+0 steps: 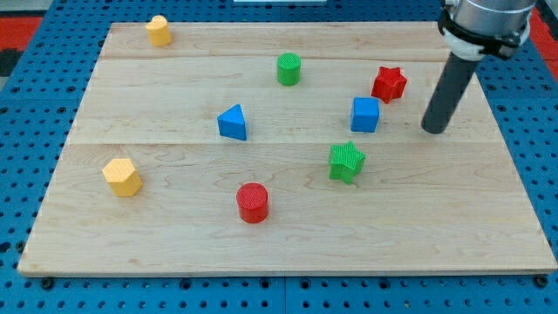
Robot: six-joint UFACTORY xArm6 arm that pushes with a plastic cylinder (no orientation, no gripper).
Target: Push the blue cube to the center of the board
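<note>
The blue cube point(365, 114) sits on the wooden board point(174, 235), right of the board's middle. My tip point(433, 130) rests on the board to the cube's right, a short gap away and not touching it. The dark rod rises from the tip toward the view's top right. A red star point(389, 84) lies just above and right of the cube, between the cube and the rod. A green star point(346, 161) lies just below the cube.
A blue triangle point(233, 123) lies near the board's middle. A green cylinder point(289, 68) is above it, a red cylinder point(253, 202) below. A yellow hexagonal block point(122, 177) is at the left, a small yellow block point(158, 30) at the top left edge.
</note>
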